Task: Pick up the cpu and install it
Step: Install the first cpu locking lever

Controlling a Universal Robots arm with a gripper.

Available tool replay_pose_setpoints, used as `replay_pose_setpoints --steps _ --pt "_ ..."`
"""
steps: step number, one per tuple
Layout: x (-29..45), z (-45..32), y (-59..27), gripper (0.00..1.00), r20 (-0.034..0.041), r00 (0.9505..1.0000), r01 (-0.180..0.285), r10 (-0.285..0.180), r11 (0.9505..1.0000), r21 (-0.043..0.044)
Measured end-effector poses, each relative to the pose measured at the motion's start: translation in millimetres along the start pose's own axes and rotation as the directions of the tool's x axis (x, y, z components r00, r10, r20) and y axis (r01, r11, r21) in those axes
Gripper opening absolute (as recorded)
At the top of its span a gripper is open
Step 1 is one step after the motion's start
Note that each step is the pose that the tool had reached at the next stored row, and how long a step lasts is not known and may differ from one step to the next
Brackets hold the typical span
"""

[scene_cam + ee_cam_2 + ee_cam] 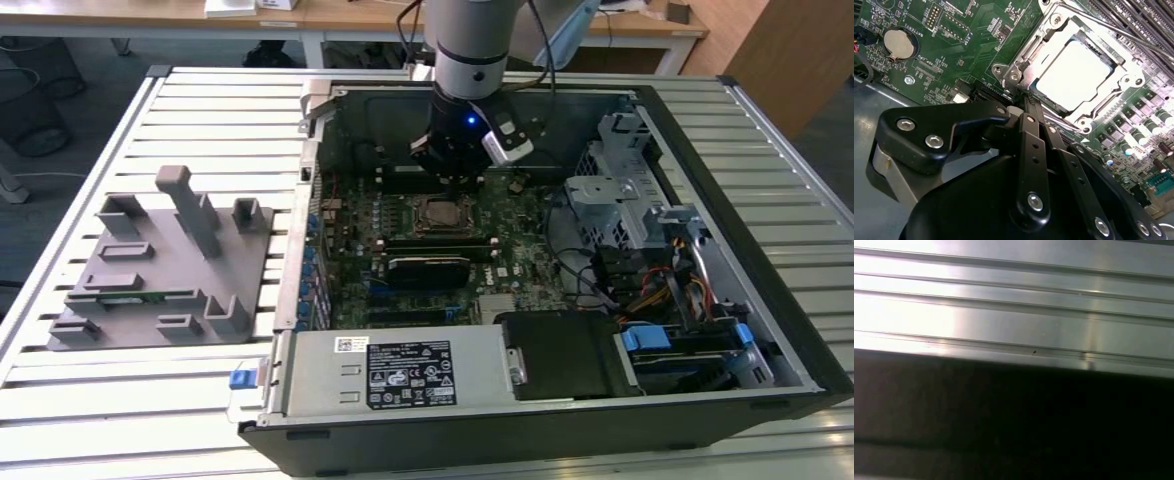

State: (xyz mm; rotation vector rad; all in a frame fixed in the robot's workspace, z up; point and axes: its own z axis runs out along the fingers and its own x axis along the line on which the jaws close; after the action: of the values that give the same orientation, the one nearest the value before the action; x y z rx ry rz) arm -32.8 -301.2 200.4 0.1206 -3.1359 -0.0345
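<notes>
CPU [1076, 75] is shown seated in the metal-framed socket [1051, 37], right of centre in the second wrist view, apparently already installed. End effector [1026, 102] is held just beside the socket frame, fingers drawn together, empty, presumably after release.

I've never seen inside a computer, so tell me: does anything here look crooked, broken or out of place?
Nothing stands out. The cpu lies flat and square inside its metal-framed socket on the green board, and the gripper hangs just beyond it. No damage or loose parts that I can see.
</notes>
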Motion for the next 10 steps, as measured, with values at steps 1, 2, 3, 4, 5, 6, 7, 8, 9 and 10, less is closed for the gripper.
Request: replay_pose_setpoints --steps 1,2,3,4,5,6,7,8,9,10 --pt "0.0 -0.8 0.0 0.11 0.0001 1.0 0.0 0.0 1.0 -0.0002" --pt "0.0 -1.6 0.1 0.11 0.0002 1.0 0.0 0.0 1.0 -0.0002" --pt "0.0 -1.7 0.1 0.11 0.0002 1.0 0.0 0.0 1.0 -0.0003" --pt "0.0 -1.7 0.1 0.11 0.0002 1.0 0.0 0.0 1.0 0.0001" --pt "-0.1 -1.6 0.1 0.11 0.0001 1.0 0.0 0.0 1.0 0.0009" --pt "-0.1 -1.4 0.1 0.11 0.0 1.0 0.0 0.0 1.0 0.0023" --pt "0.0 -1.1 0.0 0.11 -0.0002 1.0 0.0 0.0 1.0 0.0036" --pt "0.0 -0.7 0.0 0.11 -0.0003 1.0 0.0 0.0 1.0 0.0049" --pt "0.0 -0.3 0.0 0.11 -0.0003 1.0 0.0 0.0 1.0 0.006" --pt "0.0 0.1 0.0 0.11 -0.0005 1.0 0.0 0.0 1.0 0.0073"
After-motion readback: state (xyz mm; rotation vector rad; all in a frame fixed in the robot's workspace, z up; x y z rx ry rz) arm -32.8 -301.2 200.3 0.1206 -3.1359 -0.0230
